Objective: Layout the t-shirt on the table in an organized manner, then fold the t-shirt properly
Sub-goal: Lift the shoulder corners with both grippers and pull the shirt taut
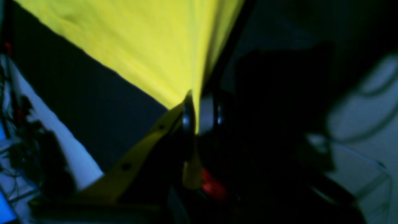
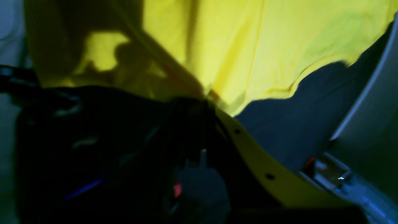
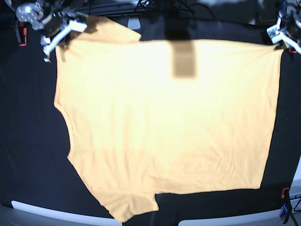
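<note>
The t-shirt [image 3: 164, 117], plain pale orange-yellow, lies spread across the black table [image 3: 28, 141] in the base view, one sleeve at the far left and one at the near edge. My right gripper [image 3: 66, 34] is at the shirt's far-left corner; in the right wrist view the right gripper [image 2: 206, 98] is shut on a bunched fold of the t-shirt [image 2: 279, 46]. My left gripper [image 3: 281, 43] is at the far-right corner. In the left wrist view the left gripper [image 1: 190, 107] is shut on the t-shirt [image 1: 140, 46], which stretches taut away from it.
A red clamp [image 3: 20, 37] sits at the table's far-left edge and a red-and-blue clamp [image 3: 284, 203] at the near right. Cables [image 3: 155, 7] lie behind the far edge. A dark rectangular shadow [image 3: 183, 59] falls on the shirt's far part.
</note>
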You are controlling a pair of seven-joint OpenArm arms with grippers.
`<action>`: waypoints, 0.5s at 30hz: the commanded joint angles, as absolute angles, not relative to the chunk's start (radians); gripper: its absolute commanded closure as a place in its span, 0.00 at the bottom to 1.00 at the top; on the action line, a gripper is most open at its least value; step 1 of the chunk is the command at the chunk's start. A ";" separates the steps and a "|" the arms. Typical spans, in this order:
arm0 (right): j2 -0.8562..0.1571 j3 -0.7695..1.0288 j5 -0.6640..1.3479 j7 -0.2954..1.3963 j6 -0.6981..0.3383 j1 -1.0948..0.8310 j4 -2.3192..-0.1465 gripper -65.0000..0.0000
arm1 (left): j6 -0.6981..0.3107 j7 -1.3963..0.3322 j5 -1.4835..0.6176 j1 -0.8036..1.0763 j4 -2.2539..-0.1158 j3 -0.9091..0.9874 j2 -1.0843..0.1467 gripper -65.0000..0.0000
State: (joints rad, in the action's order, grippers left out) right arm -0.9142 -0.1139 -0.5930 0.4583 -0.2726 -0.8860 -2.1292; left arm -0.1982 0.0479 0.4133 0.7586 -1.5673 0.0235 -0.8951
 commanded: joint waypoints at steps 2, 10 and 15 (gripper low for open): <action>-0.930 -0.045 -0.573 0.476 -0.268 -0.951 -2.171 1.00 | -0.195 0.053 0.390 0.822 -1.603 0.075 -0.915 1.00; -0.930 0.109 -0.546 0.477 -0.274 -1.177 -2.265 1.00 | -0.196 0.054 0.382 1.014 -1.676 0.204 -0.915 1.00; -0.928 0.126 -0.550 0.492 -0.277 -1.247 -2.285 1.00 | -0.196 0.055 0.385 1.081 -1.679 0.242 -0.915 1.00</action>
